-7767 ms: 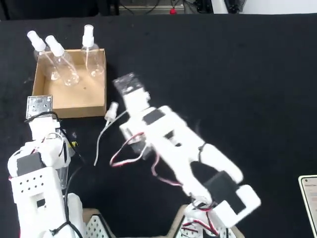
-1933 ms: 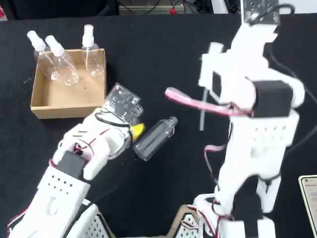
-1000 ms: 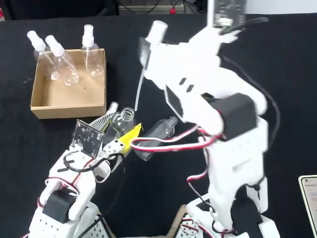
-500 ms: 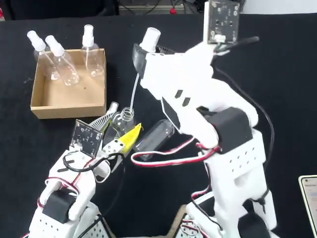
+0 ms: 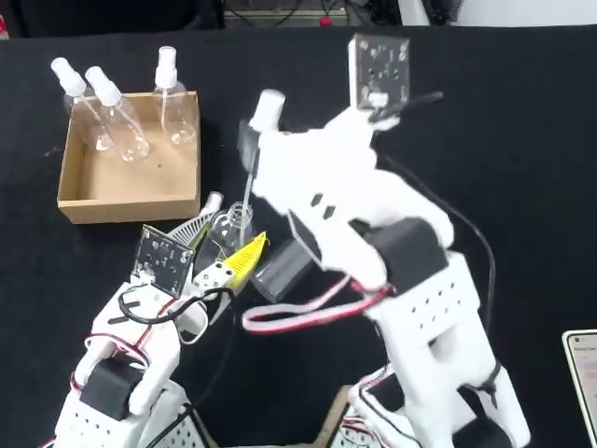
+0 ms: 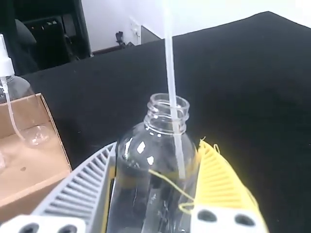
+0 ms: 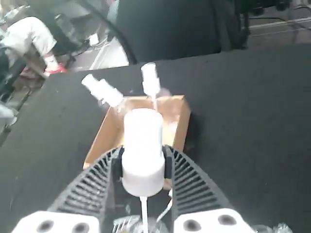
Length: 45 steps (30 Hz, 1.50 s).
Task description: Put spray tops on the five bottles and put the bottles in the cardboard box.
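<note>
Your left end effector [image 6: 155, 151] is clenched on the open bottle [image 6: 146, 167]. It holds the bottle upright between the grey and the yellow jaw, above the counter [image 5: 504, 121] and just in front of the cardboard box [image 5: 129, 213]. Your right end effector [image 7: 142, 156] is grasping the spray top [image 7: 142, 130] by its collar, directly over the bottle. The dip tube [image 6: 173, 97] already passes down through the bottle's neck.

The step in hand, as I judge it, is to seat this top.

- Lower the right arm straight down along the line of the tube, and slowly. The tube is thin and it will bend if you come in at an angle.
- Watch the left wrist view. The tube should stay in the middle of the neck and not press on the rim.
- Do not loosen the left grip, because the clear plastic looks smooth and may slip or turn when you push and twist.
- When the collar meets the thread, turn it until it sits level.

Three capped bottles [image 5: 121, 126] stand in the box. One more bottle [image 5: 280, 269] lies on the counter, partly under the right arm, and a spare spray top [image 5: 213, 203] lies near the box.
</note>
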### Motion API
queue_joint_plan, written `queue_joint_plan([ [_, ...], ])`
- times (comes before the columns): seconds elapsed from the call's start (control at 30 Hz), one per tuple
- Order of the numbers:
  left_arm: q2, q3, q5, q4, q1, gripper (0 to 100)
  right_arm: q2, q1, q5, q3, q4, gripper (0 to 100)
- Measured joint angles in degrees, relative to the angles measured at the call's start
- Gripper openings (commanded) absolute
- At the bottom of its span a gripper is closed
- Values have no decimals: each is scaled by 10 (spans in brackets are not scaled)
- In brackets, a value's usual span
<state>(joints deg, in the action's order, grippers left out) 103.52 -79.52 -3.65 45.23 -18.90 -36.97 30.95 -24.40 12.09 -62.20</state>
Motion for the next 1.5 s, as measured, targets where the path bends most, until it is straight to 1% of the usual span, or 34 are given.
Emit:
queue_joint_plan([
  [0.13, 0, 0, 0, 0, -1, 33, -34, 31, 49, 58, 5, 11],
  [0.27, 0, 0, 0, 0, -4, 33, -50, 34, 92, 107, 9, 11],
  [0.5, -1, 0, 1, 0, -4, 32, -84, 46, 115, 164, 10, 11],
  [0.7, -1, 0, 1, 0, -4, 31, -122, 76, 156, 207, 18, 12],
  [0.8, -1, -1, 1, 1, -4, 31, -138, 78, 181, 229, 32, 14],
  [0.87, -1, -1, 1, 2, -4, 31, -144, 78, 193, 245, 46, 44],
  [0.93, -1, -11, 1, 2, -4, 31, -145, 78, 206, 260, 52, 113],
  [1.0, -2, -17, 1, 2, -4, 30, -148, 79, 213, 275, 55, 172],
  [1.07, -2, -18, 1, 2, -4, 30, -147, 86, 216, 286, 51, 193],
  [1.3, -1, -18, 1, 1, 0, 30, -155, 92, 219, 287, 48, 193],
  [1.5, -1, -18, 1, 1, 0, 30, -217, 91, 219, 228, 11, 179],
])
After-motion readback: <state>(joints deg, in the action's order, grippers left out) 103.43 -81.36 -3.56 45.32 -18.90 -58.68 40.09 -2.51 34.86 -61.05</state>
